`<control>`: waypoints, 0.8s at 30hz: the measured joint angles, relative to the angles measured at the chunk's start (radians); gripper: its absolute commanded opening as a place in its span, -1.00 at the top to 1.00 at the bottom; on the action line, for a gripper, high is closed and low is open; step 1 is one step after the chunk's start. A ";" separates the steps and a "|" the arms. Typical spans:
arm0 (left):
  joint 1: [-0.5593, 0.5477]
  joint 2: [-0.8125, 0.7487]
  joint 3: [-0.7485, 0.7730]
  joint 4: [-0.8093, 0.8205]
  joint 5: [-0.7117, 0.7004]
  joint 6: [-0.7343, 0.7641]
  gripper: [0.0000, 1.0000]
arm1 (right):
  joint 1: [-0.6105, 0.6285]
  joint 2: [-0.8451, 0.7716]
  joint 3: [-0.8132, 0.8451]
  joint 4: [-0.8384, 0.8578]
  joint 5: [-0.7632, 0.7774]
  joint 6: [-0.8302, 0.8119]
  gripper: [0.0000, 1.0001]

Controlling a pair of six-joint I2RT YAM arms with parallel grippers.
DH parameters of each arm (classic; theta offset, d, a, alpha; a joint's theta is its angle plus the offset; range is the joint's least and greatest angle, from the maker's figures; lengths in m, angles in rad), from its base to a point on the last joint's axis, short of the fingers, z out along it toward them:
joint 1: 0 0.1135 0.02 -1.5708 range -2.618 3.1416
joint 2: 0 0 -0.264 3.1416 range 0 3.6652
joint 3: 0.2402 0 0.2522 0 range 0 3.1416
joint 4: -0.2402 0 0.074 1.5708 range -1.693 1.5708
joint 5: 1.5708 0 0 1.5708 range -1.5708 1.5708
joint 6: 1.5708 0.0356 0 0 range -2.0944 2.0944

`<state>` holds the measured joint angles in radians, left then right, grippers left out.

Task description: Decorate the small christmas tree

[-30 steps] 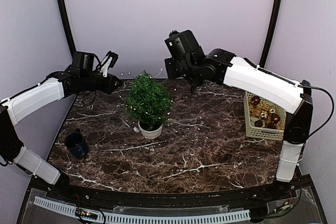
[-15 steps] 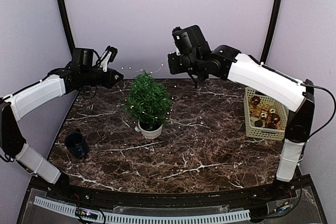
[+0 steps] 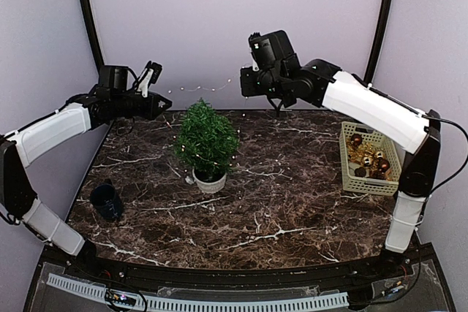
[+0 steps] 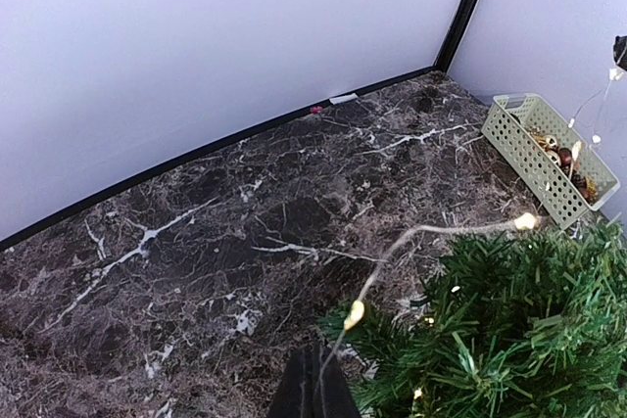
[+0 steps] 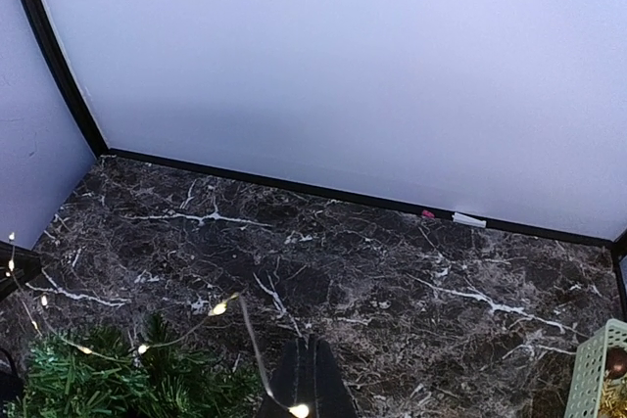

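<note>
Half the lights job, at best, looks done, and nothing else has been started.

L wrist view: L fingers [image 4: 312,394] are pressed together on the thin wire of the light string [image 4: 355,315]. The wire leaves their tips, climbs w/ lit bulbs and runs off right over the small christmas tree [image 4: 490,349]. The tree fills the lower right corner, and a few bulbs glow among its needles. The basket [image 4: 512,134] sits well apart at the far right of the marble surface [image 4: 196,242].

R wrist view: R fingers [image 5: 309,384] are likewise closed, pinching the same wire, w/ one lit bulb right at their tips. The wire sags left toward the tree, which shows in the lower left corner w/ a couple of bulbs near it.

Top view: both arms are raised and the string spans the air btwn them, above the tree. The tree stands upright in its white pot [image 3: 210,182], left of centre on the surface. Small light dots on the lower branches suggest part of the string is already wrapped on. The balls [image 3: 365,160] all lie in the basket at right, none seen on the tree. A dark mug [image 3: 107,201] stands at near left, purpose unclear.

Left to do, prob.: lay the free span onto the tree, then hang the balls.
</note>
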<state>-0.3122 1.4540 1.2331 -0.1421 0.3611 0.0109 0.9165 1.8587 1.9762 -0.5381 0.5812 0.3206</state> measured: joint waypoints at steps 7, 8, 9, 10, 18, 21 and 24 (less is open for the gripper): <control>0.018 0.049 0.029 0.008 0.026 -0.024 1.00 | -0.025 0.000 -0.012 -0.002 -0.014 0.032 1.00; 0.020 0.060 0.029 0.007 0.032 -0.026 1.00 | -0.029 0.000 -0.022 -0.003 -0.014 0.036 1.00; 0.020 0.067 0.029 0.007 0.038 -0.026 1.00 | -0.031 0.000 -0.031 -0.006 -0.013 0.040 1.00; 0.021 0.076 0.029 0.007 0.045 -0.026 1.00 | -0.034 0.000 -0.045 -0.010 -0.014 0.043 1.00; 0.022 0.140 0.029 0.007 0.079 -0.018 1.00 | -0.047 0.010 -0.132 -0.042 -0.024 0.072 1.00; 0.022 0.156 0.029 0.007 0.104 -0.014 1.00 | -0.048 0.010 -0.161 -0.050 -0.034 0.082 1.00; 0.022 0.172 0.029 0.007 0.124 -0.014 1.00 | -0.048 0.010 -0.186 -0.055 -0.048 0.086 1.00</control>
<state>-0.2905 1.6264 1.2625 -0.1349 0.4854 -0.0029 0.8684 1.8690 1.7901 -0.5934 0.5331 0.4065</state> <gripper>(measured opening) 0.018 0.011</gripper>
